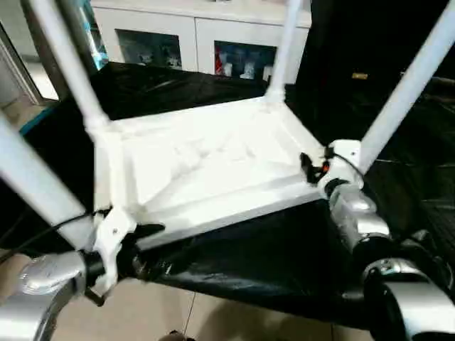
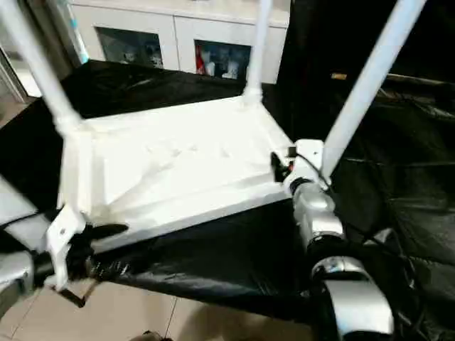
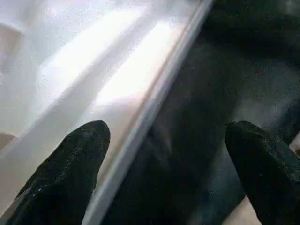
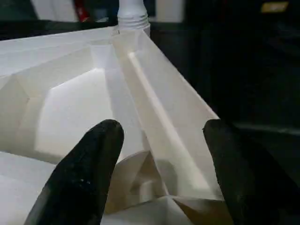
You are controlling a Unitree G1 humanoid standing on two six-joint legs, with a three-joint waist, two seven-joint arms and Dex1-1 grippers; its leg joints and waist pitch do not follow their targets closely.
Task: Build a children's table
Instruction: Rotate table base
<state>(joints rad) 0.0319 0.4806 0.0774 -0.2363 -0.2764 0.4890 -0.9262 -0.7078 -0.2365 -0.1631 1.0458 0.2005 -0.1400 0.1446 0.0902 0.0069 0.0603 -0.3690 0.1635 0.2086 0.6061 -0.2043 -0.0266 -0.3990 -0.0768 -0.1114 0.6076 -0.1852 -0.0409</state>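
The children's table (image 1: pixel 213 163) lies upside down on the black-sheeted table (image 1: pixel 284 256), ribbed underside up. All its white legs stand in the corner sockets: far left (image 1: pixel 67 64), far right (image 1: pixel 284 50), near right (image 1: pixel 409 85), near left (image 1: pixel 35 185). My left gripper (image 3: pixel 166 136) is open at the near left corner, and the top's front rim (image 3: pixel 140 126) runs between its fingers (image 3: pixel 70 173). At the near right corner my right gripper (image 4: pixel 164 129) is open, its fingers (image 4: pixel 89 168) astride the right side rim (image 4: pixel 164 117).
A white cabinet with glass doors (image 1: pixel 185 35) stands behind the black-sheeted table. Dark sheeting (image 1: pixel 426 163) covers the right side. Pale floor (image 1: pixel 178 312) shows below the table's near edge.
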